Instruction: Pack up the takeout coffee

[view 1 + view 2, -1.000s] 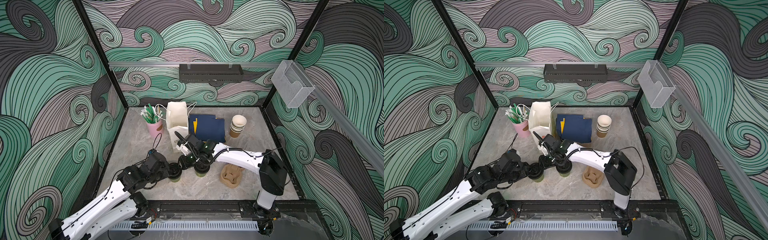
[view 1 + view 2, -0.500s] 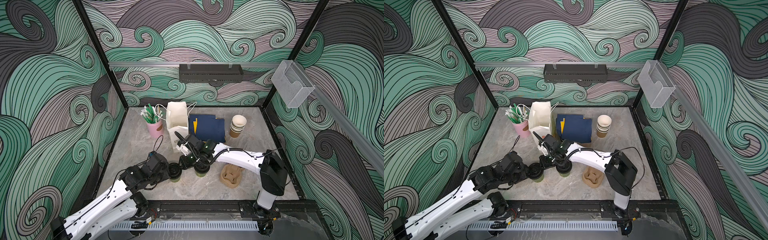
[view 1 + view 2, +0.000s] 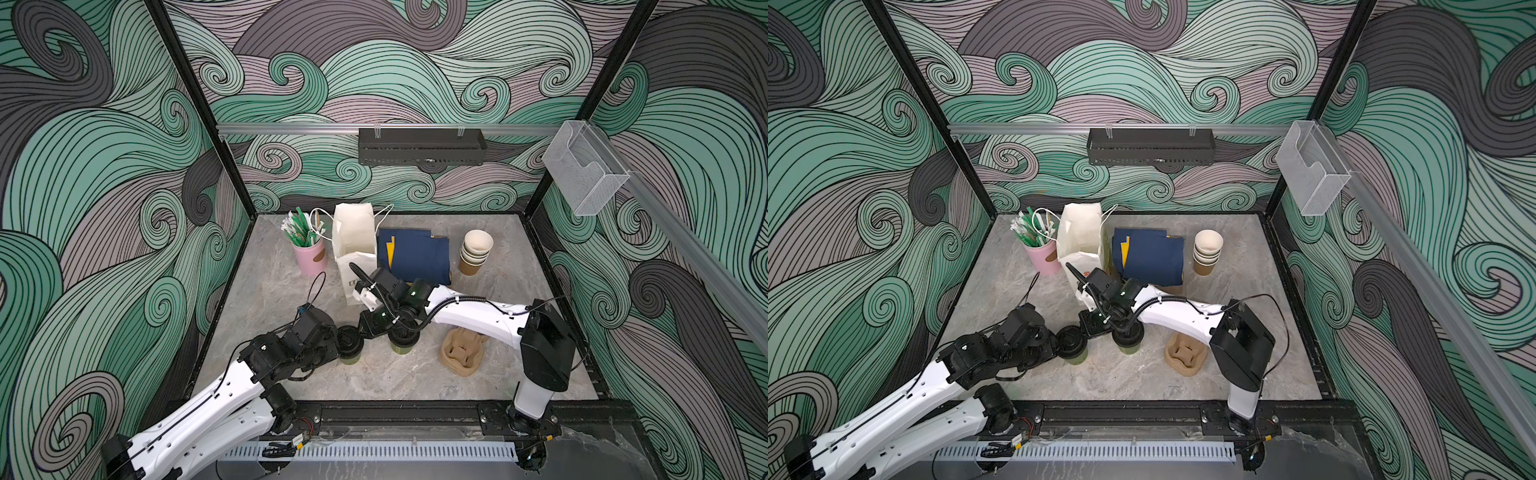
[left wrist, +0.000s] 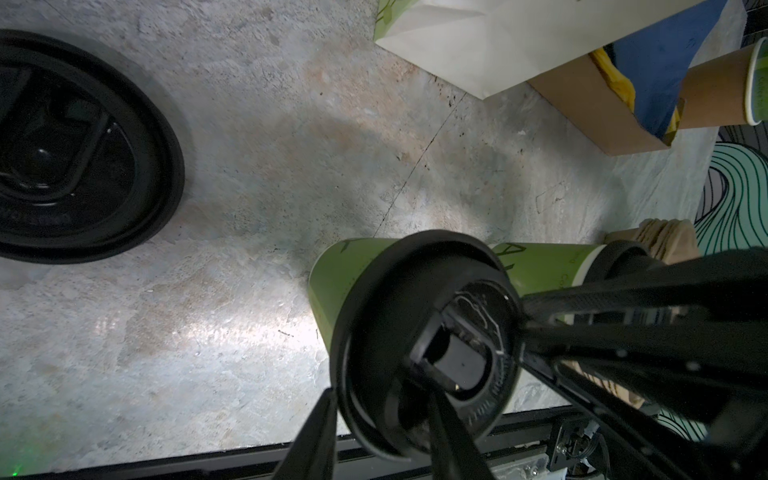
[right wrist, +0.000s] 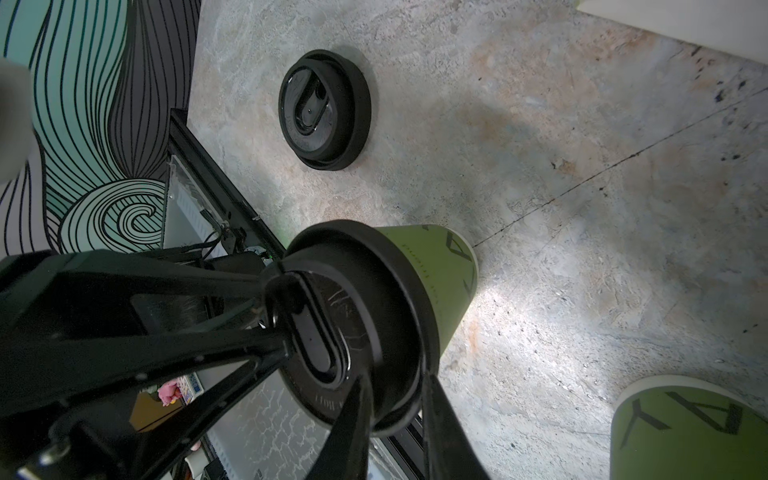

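Note:
Two takeout coffee cups with green sides and black lids stand near the table's front. Both grippers meet at the left cup (image 3: 350, 341) (image 3: 1072, 343). My left gripper (image 4: 380, 392) (image 3: 338, 343) pinches that cup's (image 4: 332, 291) lid rim from the left. My right gripper (image 5: 397, 376) (image 3: 365, 328) pinches the same cup's (image 5: 440, 270) lid rim from the other side. The second cup (image 3: 402, 336) (image 4: 540, 262) (image 5: 685, 428) stands free under the right wrist.
A loose black lid (image 5: 324, 110) (image 4: 75, 145) lies on the table left of the cups, hidden under my left arm in both top views. A pulp cup carrier (image 3: 461, 351) sits to the right. At the back are a white paper bag (image 3: 355, 237), navy napkins (image 3: 417, 257), stacked lidless cups (image 3: 476, 251) and a pink cup (image 3: 309, 253).
The left arm has settled slightly toward the front edge while staying at the left cup. The right arm and both cups are where they were.

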Robot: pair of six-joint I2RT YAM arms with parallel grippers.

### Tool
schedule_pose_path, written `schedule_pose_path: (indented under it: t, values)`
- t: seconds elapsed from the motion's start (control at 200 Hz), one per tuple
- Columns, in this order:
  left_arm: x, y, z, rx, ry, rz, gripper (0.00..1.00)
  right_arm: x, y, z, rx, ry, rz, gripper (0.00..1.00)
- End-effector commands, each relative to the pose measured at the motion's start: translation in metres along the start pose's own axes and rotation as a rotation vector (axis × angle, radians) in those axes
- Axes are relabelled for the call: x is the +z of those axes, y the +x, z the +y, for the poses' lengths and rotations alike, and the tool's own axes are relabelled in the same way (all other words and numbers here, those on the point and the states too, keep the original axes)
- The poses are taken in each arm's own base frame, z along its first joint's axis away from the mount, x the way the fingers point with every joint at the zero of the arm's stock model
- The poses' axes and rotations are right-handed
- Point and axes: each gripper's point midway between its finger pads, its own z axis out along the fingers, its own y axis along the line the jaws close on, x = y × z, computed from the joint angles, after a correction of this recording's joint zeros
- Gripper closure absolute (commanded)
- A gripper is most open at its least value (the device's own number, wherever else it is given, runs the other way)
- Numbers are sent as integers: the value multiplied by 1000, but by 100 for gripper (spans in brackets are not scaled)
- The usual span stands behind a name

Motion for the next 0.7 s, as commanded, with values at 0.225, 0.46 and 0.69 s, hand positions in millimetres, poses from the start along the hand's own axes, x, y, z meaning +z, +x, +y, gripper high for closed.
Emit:
schedule_pose_path:
  t: [0.225, 0.46, 0.69]
  values:
    - [16, 19, 28, -20, -82, 71, 66, 17, 30, -21, 33, 75, 128, 78]
    - [13, 16, 25, -23, -72, 56, 66, 11, 25, -13, 28, 61, 121, 78]
    - [1, 0, 7, -4, -19, -2, 59, -6, 5, 9, -13, 19, 62, 73]
